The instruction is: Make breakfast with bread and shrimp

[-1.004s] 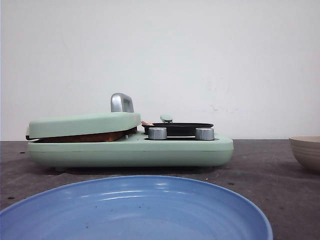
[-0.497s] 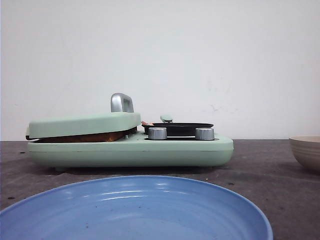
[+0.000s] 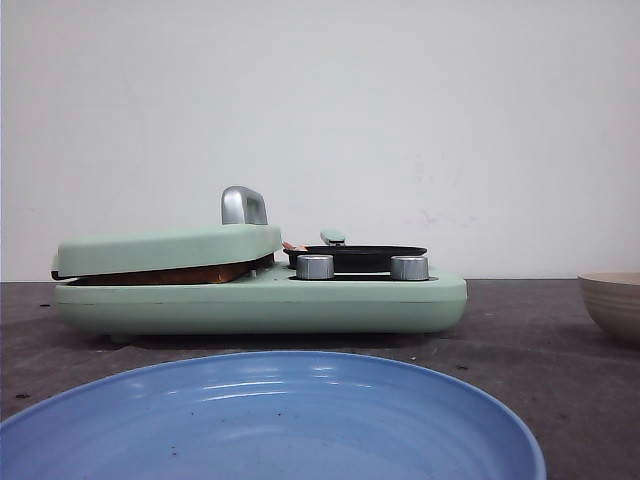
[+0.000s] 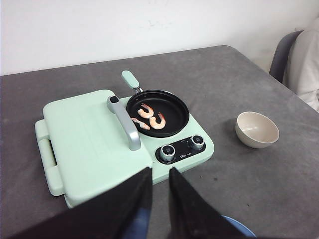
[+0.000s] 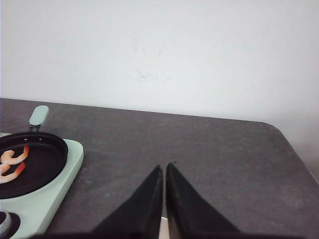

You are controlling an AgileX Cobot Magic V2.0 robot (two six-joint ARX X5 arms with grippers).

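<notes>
Front view: a smooth mint-green cooker [image 3: 260, 290] clamps browned bread [image 3: 170, 274] under its lid; a glossy blue plate [image 3: 270, 420] sits near.

Left wrist: my left claw [image 4: 159, 175] stands slightly parted, empty. Three curled shrimp [image 4: 149, 118] lie in the round black pan [image 4: 172, 122].

Right wrist: my right claw [image 5: 164, 172] is pressed almost together, empty, above the matte grey table [image 5: 209, 149].
</notes>
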